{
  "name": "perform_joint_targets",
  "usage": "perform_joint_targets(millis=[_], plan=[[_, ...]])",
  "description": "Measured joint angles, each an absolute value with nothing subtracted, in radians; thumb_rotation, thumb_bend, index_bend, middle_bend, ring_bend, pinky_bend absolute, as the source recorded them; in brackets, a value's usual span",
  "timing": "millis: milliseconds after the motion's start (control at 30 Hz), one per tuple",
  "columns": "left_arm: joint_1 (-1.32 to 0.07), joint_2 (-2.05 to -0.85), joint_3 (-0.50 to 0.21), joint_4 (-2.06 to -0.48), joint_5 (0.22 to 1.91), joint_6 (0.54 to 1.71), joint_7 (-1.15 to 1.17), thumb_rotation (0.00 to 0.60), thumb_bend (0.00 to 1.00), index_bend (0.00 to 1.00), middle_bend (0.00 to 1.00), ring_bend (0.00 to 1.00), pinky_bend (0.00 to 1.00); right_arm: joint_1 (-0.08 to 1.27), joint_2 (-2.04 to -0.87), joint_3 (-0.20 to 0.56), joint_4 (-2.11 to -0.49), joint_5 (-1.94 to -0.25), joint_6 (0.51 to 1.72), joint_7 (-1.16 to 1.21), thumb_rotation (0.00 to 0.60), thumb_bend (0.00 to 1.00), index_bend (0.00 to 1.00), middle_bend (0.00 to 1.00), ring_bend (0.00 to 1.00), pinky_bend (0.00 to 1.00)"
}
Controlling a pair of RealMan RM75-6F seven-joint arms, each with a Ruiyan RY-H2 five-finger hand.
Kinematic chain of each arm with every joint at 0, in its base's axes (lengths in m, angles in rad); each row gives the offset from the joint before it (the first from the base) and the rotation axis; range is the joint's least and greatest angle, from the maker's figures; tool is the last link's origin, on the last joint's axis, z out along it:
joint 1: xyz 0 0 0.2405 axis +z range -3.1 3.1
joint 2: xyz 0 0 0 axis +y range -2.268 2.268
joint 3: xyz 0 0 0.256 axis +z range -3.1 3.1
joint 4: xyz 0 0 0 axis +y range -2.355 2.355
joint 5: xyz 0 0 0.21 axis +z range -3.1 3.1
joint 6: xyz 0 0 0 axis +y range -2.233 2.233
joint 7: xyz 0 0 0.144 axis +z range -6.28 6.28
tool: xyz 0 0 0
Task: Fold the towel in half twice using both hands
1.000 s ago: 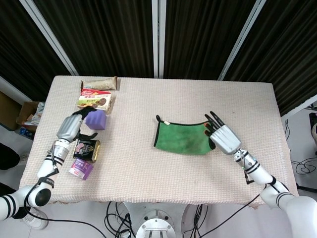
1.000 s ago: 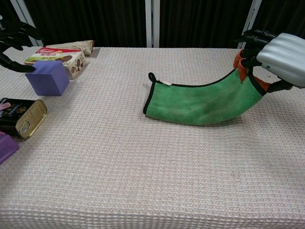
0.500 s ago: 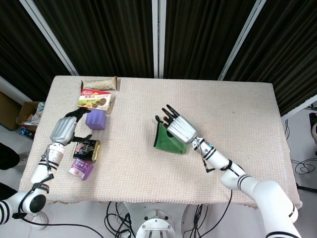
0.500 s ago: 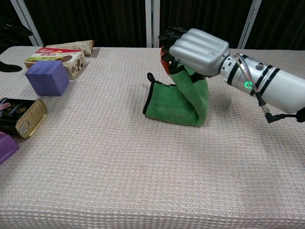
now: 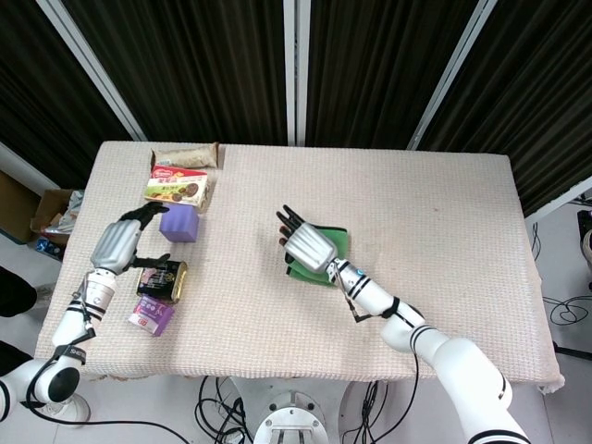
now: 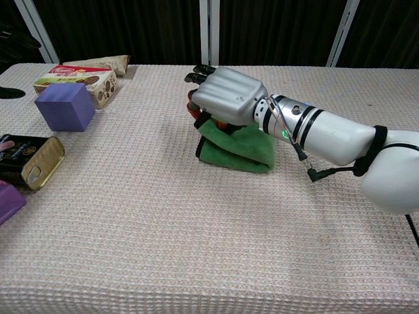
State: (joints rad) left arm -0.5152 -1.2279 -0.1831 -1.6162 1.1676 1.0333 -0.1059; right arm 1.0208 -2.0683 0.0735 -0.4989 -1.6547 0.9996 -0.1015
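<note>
Green towel (image 6: 237,149) lies folded over on itself near the middle of the tabletop (image 6: 196,248), a compact doubled pad with the fold edge facing the right. The right hand (image 6: 226,97) sits on top of the towel's left end, back of the hand up, dark fingers (image 6: 198,72) reaching past the towel's far-left corner. An orange-tipped part of the hand presses into the green cloth underneath; the hand appears to pinch the top layer, though the grip itself is hidden under the palm. In the head view the right hand (image 5: 308,246) covers most of the towel (image 5: 338,240), only the right edge and a dark-bound strip showing.

The left hand (image 5: 117,242) is well apart from the towel, off to its left, raised over the clutter there, holding nothing, fingers apart and slightly curled.

Left of the towel:
- purple cube (image 6: 65,106), just in front of the snack box
- snack box (image 6: 76,79), further back
- wrapped bar (image 5: 185,155), behind the snack box at the rear edge
- dark tin can (image 6: 29,161) lying on its side, nearer than the cube
- small purple packet (image 5: 151,316), nearest the front edge, cut off in the chest view
</note>
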Motion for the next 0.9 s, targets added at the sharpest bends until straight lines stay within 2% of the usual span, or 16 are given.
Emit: perform_joint_targets(millis=[33, 67, 133, 200, 267, 467, 533, 600, 733, 800, 900], plan=[[-0.514, -1.227, -0.184, -1.616, 1.169, 1.034, -0.108, 0.6, 0.19, 0.18, 0.1, 0.15, 0.17, 1.024, -2.075, 0.074, -0.491, -1.652, 0.995, -0.105, 0.6, 0.42, 0.52, 0.28, 0.06, 0.0], [-0.513, -1.225, -0.184, -1.616, 1.17, 1.035, -0.11, 0.6, 0.19, 0.18, 0.1, 0.15, 0.17, 1.026, -2.079, 0.075, -0.487, -1.649, 0.991, -0.109, 0.6, 0.37, 0.4, 0.26, 0.04, 0.0], [-0.511, -1.222, -0.186, -1.616, 1.171, 1.039, -0.112, 0.6, 0.19, 0.18, 0.1, 0.15, 0.17, 1.028, -2.086, 0.082, -0.483, -1.635, 0.977, -0.127, 0.6, 0.18, 0.12, 0.16, 0.0, 0.0], [-0.508, -1.219, -0.187, -1.615, 1.171, 1.043, -0.112, 0.6, 0.19, 0.18, 0.1, 0.15, 0.17, 1.026, -2.088, 0.094, -0.489, -1.617, 0.97, -0.145, 0.6, 0.04, 0.01, 0.06, 0.0, 0.0], [-0.506, -1.218, -0.187, -1.612, 1.172, 1.048, -0.106, 0.6, 0.19, 0.18, 0.1, 0.15, 0.17, 1.02, -2.084, 0.105, -0.513, -1.605, 0.98, -0.15, 0.6, 0.0, 0.0, 0.01, 0.0, 0.0], [-0.501, -1.219, -0.175, -1.591, 1.168, 1.062, -0.041, 0.6, 0.19, 0.18, 0.1, 0.15, 0.16, 0.975, -2.011, 0.133, -0.661, -1.579, 1.068, -0.168, 0.6, 0.0, 0.0, 0.0, 0.0, 0.0], [-0.494, -1.219, -0.164, -1.579, 1.166, 1.072, -0.008, 0.6, 0.19, 0.18, 0.1, 0.15, 0.16, 0.944, -1.961, 0.142, -0.743, -1.569, 1.113, -0.186, 0.6, 0.03, 0.0, 0.04, 0.0, 0.0], [-0.482, -1.217, -0.153, -1.565, 1.167, 1.087, 0.014, 0.6, 0.19, 0.19, 0.1, 0.15, 0.16, 0.91, -1.907, 0.148, -0.827, -1.559, 1.152, -0.203, 0.6, 0.13, 0.02, 0.11, 0.01, 0.02], [-0.451, -1.214, -0.129, -1.517, 1.206, 1.137, 0.022, 0.6, 0.19, 0.21, 0.11, 0.15, 0.16, 0.804, -1.746, 0.152, -1.07, -1.522, 1.23, -0.219, 0.6, 0.27, 0.19, 0.2, 0.1, 0.13], [-0.433, -1.214, -0.121, -1.496, 1.226, 1.17, 0.018, 0.6, 0.19, 0.22, 0.12, 0.15, 0.16, 0.748, -1.658, 0.147, -1.189, -1.504, 1.26, -0.213, 0.6, 0.28, 0.2, 0.21, 0.11, 0.17], [-0.392, -1.21, -0.105, -1.48, 1.264, 1.238, -0.003, 0.6, 0.19, 0.22, 0.12, 0.15, 0.16, 0.64, -1.487, 0.125, -1.377, -1.478, 1.316, -0.19, 0.6, 0.28, 0.2, 0.18, 0.08, 0.11]])
